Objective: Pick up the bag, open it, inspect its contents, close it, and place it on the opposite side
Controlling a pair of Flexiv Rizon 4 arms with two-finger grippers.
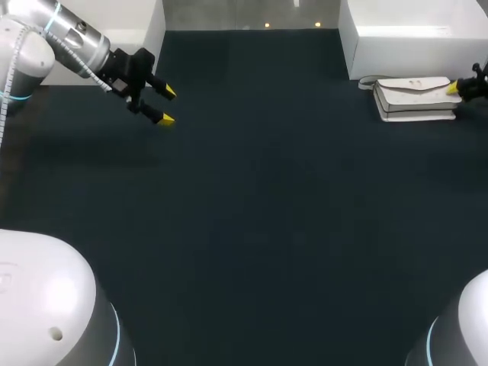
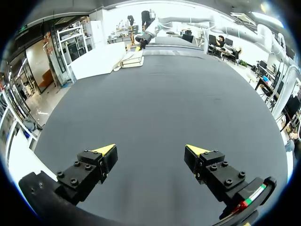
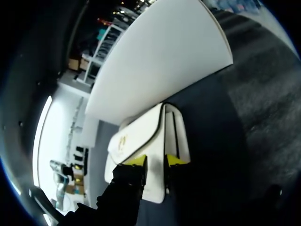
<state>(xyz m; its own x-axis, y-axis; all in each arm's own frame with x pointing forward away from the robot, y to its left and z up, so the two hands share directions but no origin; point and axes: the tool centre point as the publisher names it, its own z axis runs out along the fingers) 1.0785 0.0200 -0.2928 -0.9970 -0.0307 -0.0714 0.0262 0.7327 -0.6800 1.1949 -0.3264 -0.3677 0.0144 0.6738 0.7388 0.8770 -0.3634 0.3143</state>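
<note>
Just 1 bag [image 1: 415,97], 2 claws [image 1: 168,105] [image 3: 155,160]

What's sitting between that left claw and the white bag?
Nothing: only bare dark table between the left gripper and the bag, as the head view shows.

Dim tabletop [image 1: 252,229] under soft light (white bag [image 1: 415,95] glares).

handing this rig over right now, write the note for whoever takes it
Left gripper: open, holding nothing, above the table's far left.
Right gripper: at the right end of the bag, closing on it.
Bag: white, lying flat and closed at the far right, beside the white box.
Done: nothing yet; the bag is not lifted.
Left: pick up, open, inspect, close, place on the left side.
</note>
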